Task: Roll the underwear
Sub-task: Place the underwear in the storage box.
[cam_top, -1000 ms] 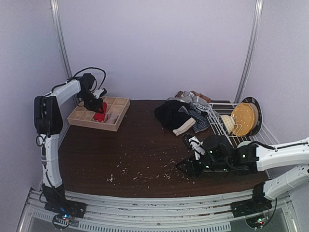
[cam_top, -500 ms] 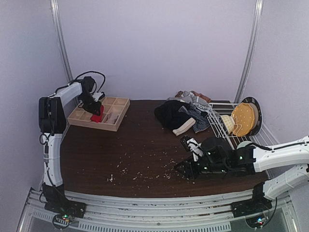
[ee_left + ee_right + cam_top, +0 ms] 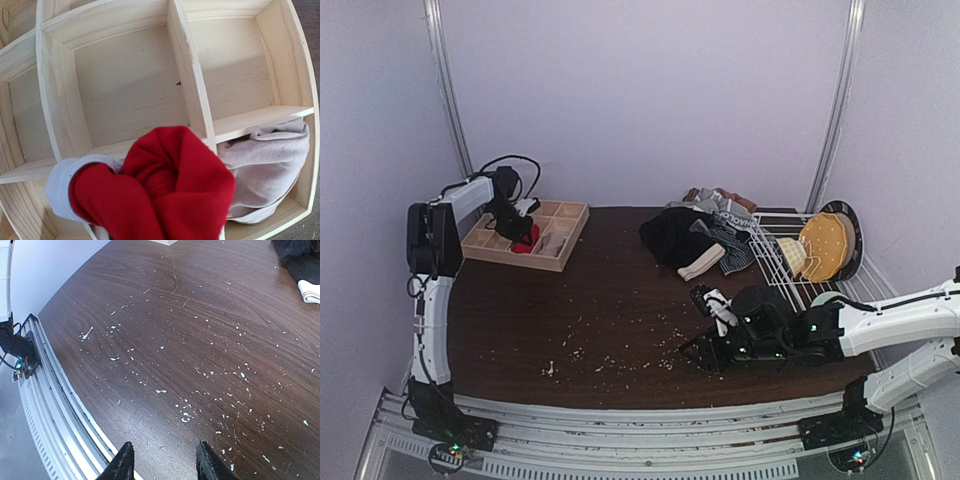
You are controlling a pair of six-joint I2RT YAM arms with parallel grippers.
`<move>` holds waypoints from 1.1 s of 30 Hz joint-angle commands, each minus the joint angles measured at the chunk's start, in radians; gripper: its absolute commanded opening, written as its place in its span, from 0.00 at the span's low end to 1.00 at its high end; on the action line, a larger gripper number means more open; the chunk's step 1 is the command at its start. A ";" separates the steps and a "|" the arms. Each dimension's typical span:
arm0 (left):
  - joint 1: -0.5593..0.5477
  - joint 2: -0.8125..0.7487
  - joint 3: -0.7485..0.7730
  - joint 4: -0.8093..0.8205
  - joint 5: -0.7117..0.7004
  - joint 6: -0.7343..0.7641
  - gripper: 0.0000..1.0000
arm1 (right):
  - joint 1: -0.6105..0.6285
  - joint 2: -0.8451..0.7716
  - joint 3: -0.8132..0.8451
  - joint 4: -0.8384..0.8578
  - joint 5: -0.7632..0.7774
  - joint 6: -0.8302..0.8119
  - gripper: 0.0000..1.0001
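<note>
Wooden tray below; red underwear rolled, clamped in left pincer.

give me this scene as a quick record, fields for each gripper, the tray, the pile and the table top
left gripper: shut on the red underwear, rolled, over the wooden tray
right gripper: open, empty, low over the table
tray contents: pale underwear in one compartment; the neighbouring ones in the wrist view bare
pile: unrolled underwear heaped at the far side, right of centre
table top: pale crumbs scattered
</note>
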 commanded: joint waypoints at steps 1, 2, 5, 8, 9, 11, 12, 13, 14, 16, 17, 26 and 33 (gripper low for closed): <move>0.005 0.051 -0.001 -0.026 0.001 0.000 0.00 | -0.003 0.008 0.013 0.005 -0.004 -0.002 0.40; 0.004 0.051 -0.008 -0.027 -0.005 0.000 0.00 | -0.004 0.008 0.014 0.005 -0.003 -0.002 0.41; 0.005 0.052 -0.042 -0.027 -0.009 0.005 0.00 | -0.004 0.014 0.014 0.010 -0.001 -0.001 0.41; 0.006 0.063 -0.068 -0.028 -0.015 0.002 0.00 | -0.003 0.024 0.019 0.015 -0.005 0.001 0.41; 0.006 0.067 -0.075 -0.028 -0.017 -0.002 0.00 | -0.003 0.026 0.020 0.016 -0.008 0.002 0.41; 0.011 0.070 -0.079 -0.034 -0.003 -0.017 0.00 | -0.004 0.030 0.022 0.015 -0.012 0.006 0.41; 0.015 0.072 -0.079 -0.037 0.000 -0.025 0.00 | -0.003 0.031 0.022 0.013 -0.012 0.005 0.41; 0.016 0.073 -0.077 -0.042 0.000 -0.031 0.00 | -0.003 0.031 0.023 0.012 -0.011 0.006 0.41; 0.019 0.075 -0.073 -0.049 0.001 -0.037 0.00 | -0.003 0.031 0.021 0.013 -0.012 0.008 0.41; 0.021 0.085 -0.056 -0.070 0.003 -0.049 0.00 | -0.004 0.031 0.020 0.015 -0.010 0.009 0.41; 0.022 0.092 -0.048 -0.083 0.001 -0.052 0.00 | -0.003 0.031 0.020 0.015 -0.010 0.009 0.40; 0.026 0.152 0.057 -0.172 -0.015 -0.097 0.12 | -0.003 0.018 0.012 0.016 -0.004 0.015 0.41; 0.025 0.128 0.028 -0.176 -0.048 -0.111 0.42 | -0.003 -0.008 0.017 -0.003 0.010 0.009 0.41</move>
